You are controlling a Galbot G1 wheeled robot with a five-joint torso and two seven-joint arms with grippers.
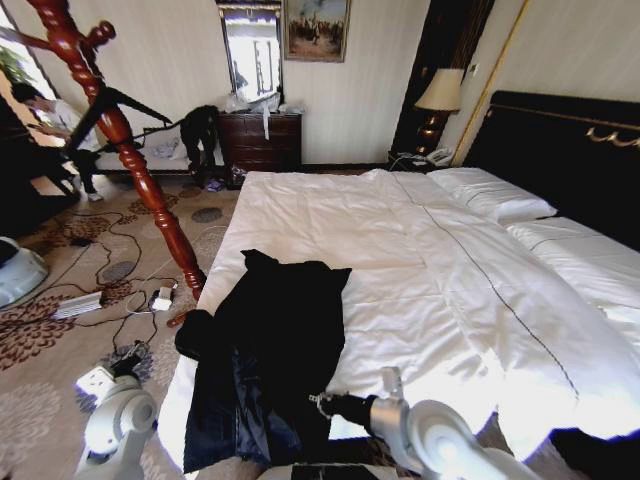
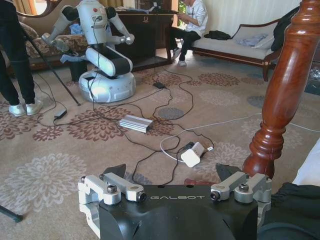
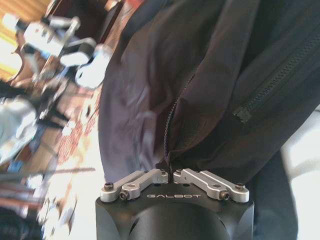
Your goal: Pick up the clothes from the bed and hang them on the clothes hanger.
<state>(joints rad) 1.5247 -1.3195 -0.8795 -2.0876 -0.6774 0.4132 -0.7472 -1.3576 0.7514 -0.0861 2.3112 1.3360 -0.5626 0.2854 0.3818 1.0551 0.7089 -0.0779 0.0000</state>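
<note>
The clothes (image 1: pixel 270 345), a black coat with navy lining, lie spread on the near left part of the bed (image 1: pixel 420 260) with its white duvet. My right gripper (image 1: pixel 323 404) is at the coat's near right edge. In the right wrist view it (image 3: pixel 170 175) is shut, pinching a fold of the clothes (image 3: pixel 225 75) by the zipper. The red-brown clothes hanger (image 1: pixel 120 140) stands on the carpet left of the bed. My left gripper (image 2: pixel 172 175) hangs open and holds nothing, low beside the clothes hanger post (image 2: pixel 287 85), with black cloth (image 2: pixel 295 205) at its side.
Cables, a silver power box (image 2: pixel 136 123) and a white adapter (image 2: pixel 192 154) lie on the patterned carpet near the stand's foot. Another white robot (image 2: pixel 102 55) stands farther off. A dresser (image 1: pixel 262 140) and a lamp (image 1: pixel 440 95) are at the far wall.
</note>
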